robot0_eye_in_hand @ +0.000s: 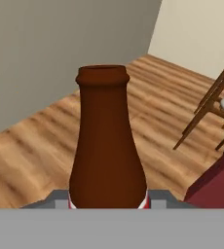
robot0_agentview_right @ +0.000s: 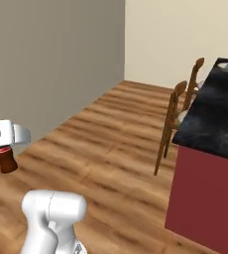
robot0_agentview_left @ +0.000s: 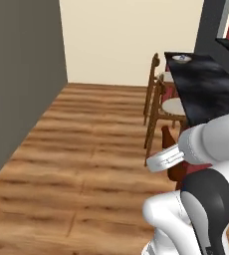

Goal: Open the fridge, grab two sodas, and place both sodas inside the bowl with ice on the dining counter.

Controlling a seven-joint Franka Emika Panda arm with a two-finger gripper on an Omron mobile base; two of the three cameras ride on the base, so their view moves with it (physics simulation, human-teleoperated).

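one brown soda bottle [robot0_eye_in_hand: 107, 146] is in sight, with a red label around its middle. two wooden chairs [robot0_agentview_right: 174, 124] stand along one black speckled bench [robot0_agentview_right: 215, 114]. one small bowl with ice [robot0_agentview_left: 181, 59] sits at the bench's far end.

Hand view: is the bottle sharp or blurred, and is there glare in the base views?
Hand view: the soda bottle is close, edges slightly soft, evenly lit, no glare. Left base view: the dining counter shows pale cloudy sheen. Right base view: flat light, weak shadows.
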